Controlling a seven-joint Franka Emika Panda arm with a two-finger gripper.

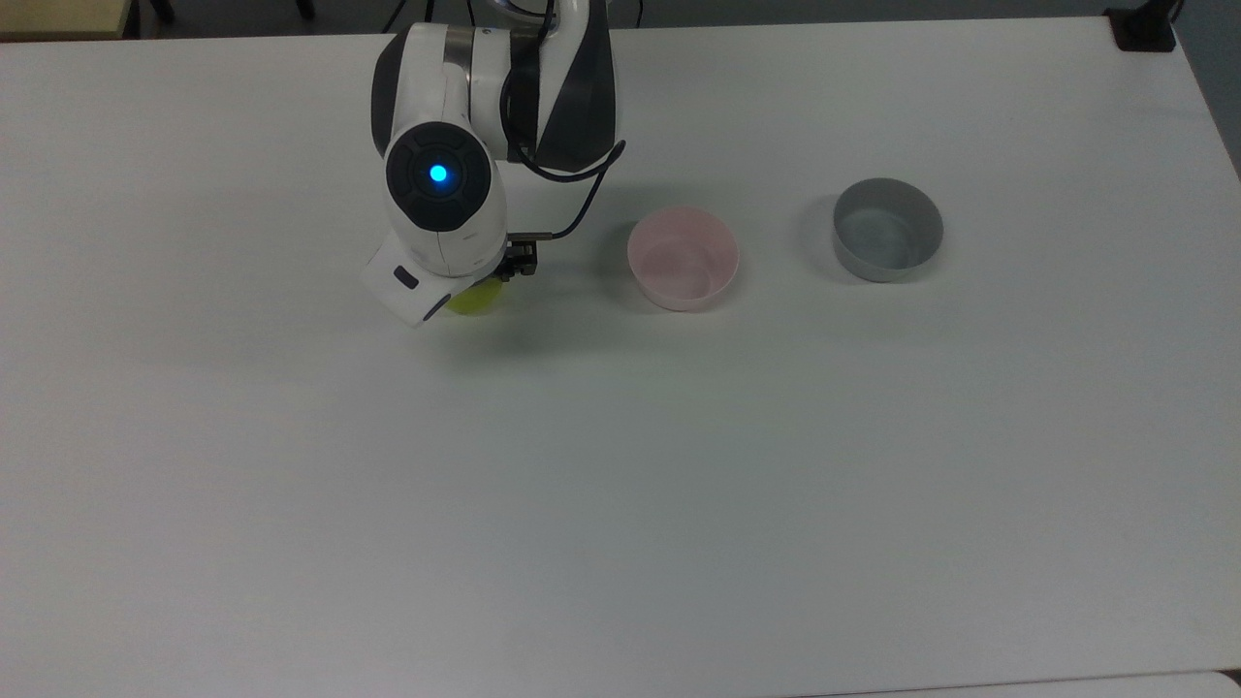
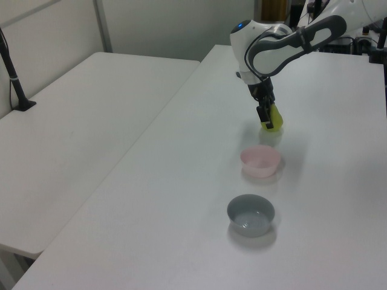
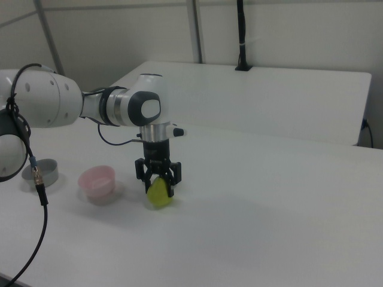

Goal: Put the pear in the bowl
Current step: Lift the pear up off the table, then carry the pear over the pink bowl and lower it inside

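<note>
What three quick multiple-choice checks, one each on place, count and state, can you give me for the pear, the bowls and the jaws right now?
1. In the top view, where is the pink bowl?
A. Between the pear and the grey bowl
B. To the top view's right of the grey bowl
C. To the top view's left of the pear

2. How many bowls stand on the table?
A. One
B. Two
C. Three

3. What is the pear's state?
A. Lying inside the pink bowl
B. On the table with the jaws straddling it
C. Lifted high above the grey bowl

Answers:
1. A: the pink bowl sits between the pear and the grey bowl.
2. B: a pink and a grey bowl stand on the white table.
3. B: in the right view the gripper has a jaw on each side of the pear, which rests on the table.
</note>
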